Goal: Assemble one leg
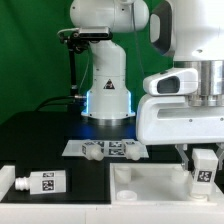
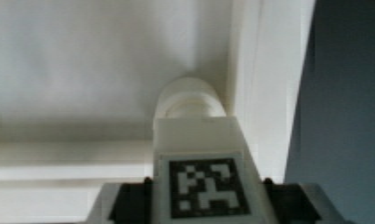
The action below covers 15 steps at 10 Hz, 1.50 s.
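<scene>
My gripper [image 1: 204, 163] is shut on a white leg [image 1: 205, 171] with a black-and-white tag, holding it upright over the right part of the wide white tray-like board [image 1: 150, 186]. In the wrist view the leg [image 2: 196, 130] sits between my fingers [image 2: 123, 204], and its narrower rounded end points at a recessed corner of the board [image 2: 95, 60]. I cannot tell whether the tip touches the board. A second, similar leg [image 1: 36, 183] lies on its side at the exterior view's left.
The marker board [image 1: 105, 149] lies on the black table in front of the robot base [image 1: 108, 95]. A black stand [image 1: 72, 55] rises at the back left. The dark table [image 2: 353, 120] shows beside the board's edge.
</scene>
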Motion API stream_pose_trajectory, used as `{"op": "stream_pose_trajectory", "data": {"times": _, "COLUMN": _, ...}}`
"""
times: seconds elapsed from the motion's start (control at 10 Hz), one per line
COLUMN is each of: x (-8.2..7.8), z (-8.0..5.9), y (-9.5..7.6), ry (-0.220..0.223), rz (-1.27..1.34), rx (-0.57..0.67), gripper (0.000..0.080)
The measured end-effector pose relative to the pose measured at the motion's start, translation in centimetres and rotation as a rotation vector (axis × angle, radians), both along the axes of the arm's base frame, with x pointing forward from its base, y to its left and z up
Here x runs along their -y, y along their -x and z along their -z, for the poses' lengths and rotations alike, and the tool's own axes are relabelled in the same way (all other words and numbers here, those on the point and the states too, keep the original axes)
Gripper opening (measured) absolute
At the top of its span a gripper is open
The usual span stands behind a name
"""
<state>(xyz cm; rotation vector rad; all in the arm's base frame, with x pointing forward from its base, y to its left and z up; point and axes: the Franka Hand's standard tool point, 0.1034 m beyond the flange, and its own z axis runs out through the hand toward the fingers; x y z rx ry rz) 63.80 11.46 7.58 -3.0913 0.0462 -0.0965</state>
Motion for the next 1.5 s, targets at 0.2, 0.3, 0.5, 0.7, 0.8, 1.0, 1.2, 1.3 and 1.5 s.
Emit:
{"op": "stream_pose_trajectory", "data": {"times": 0.2, "x": 0.26, "z": 0.15, "y": -0.04, "ry": -0.019, "rz": 0.128, "rx": 0.04, "gripper": 0.0285}}
{"op": "stream_pose_trajectory", "data": {"times": 0.3, "x": 0.27, "z": 0.2, "y": 0.2, "ry": -0.037, "rz": 0.225, "rx": 0.07, "gripper": 0.0285}}
{"op": "stream_pose_trajectory", "data": {"times": 0.5, "x": 0.35, "z": 0.25, "y": 0.35, "ry": -0.073, "rz": 0.499, "rx": 0.085, "gripper": 0.0285}}
{"op": "stream_pose_trajectory", "data": {"times": 0.7, "x": 0.49, "z": 0.24, "y": 0.31, "ry": -0.117, "rz": 0.773, "rx": 0.046, "gripper": 0.0285}}
{"op": "stream_pose_trajectory", "data": {"times": 0.8, "x": 0.55, "z": 0.24, "y": 0.15, "ry": -0.14, "rz": 0.897, "rx": 0.02, "gripper": 0.0285}}
{"op": "stream_pose_trajectory", "data": {"times": 1.0, "x": 0.53, "z": 0.29, "y": 0.2, "ry": -0.159, "rz": 1.016, "rx": -0.002, "gripper": 0.0285}}
{"op": "stream_pose_trajectory", "data": {"times": 1.2, "x": 0.38, "z": 0.36, "y": 0.31, "ry": -0.167, "rz": 1.087, "rx": -0.006, "gripper": 0.0285}}
{"op": "stream_pose_trajectory", "data": {"times": 1.3, "x": 0.38, "z": 0.36, "y": 0.31, "ry": -0.165, "rz": 1.059, "rx": -0.003, "gripper": 0.0285}}
{"op": "stream_pose_trajectory", "data": {"times": 1.5, "x": -0.03, "z": 0.22, "y": 0.42, "ry": -0.135, "rz": 0.88, "rx": 0.012, "gripper": 0.0383}}
